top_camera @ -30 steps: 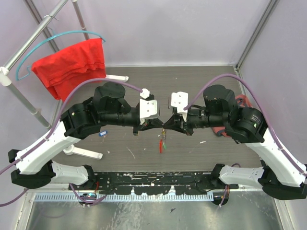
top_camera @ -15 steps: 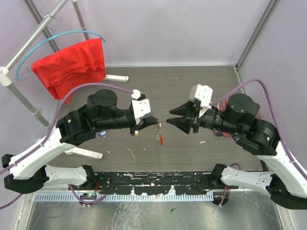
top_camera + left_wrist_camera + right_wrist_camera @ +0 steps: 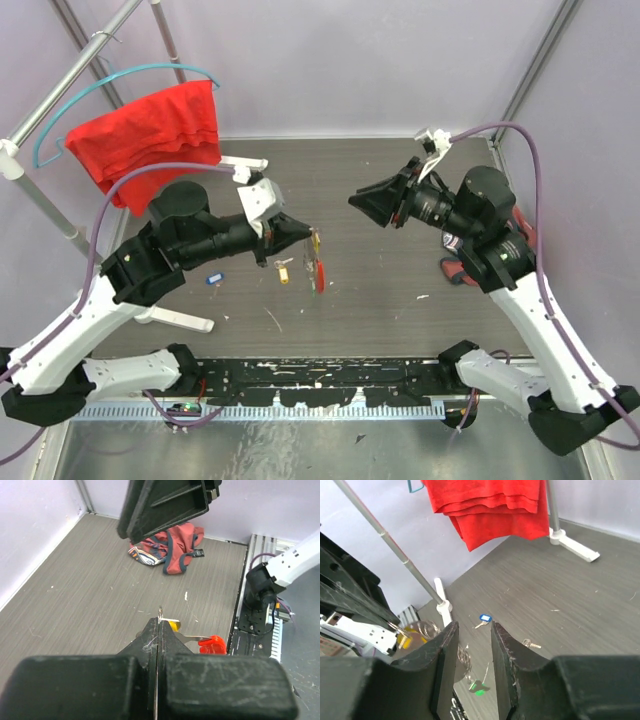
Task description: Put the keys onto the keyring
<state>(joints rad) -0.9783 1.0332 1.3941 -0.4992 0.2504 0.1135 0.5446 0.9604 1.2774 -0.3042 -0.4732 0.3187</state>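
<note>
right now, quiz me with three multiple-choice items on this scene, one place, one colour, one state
1. The blue key lies: A on the hanger B on the table C in the right gripper.
2. The cloth on the hanger is: A red B green C white.
3. The right gripper is: A shut on a key B shut on nothing C open and empty.
B, it lies flat on the table; A, the draped cloth is red; C, its jaws stand apart with nothing between them.
</note>
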